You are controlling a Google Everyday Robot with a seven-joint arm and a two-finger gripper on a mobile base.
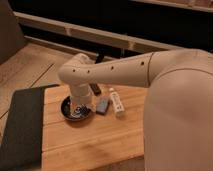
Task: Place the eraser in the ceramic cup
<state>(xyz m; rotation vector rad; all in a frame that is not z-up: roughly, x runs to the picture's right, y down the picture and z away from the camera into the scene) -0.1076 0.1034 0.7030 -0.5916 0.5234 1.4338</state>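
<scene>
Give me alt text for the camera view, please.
The robot's gripper hangs over a dark bowl on a wooden table. A blue-grey block and a white tube lie beside it; the black eraser lies behind the arm.

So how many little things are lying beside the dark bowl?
3. A blue-grey rectangular block and a white tube right of the dark round bowl; a small black eraser behind it. The gripper hangs over the bowl; its arm may hide more.
</scene>
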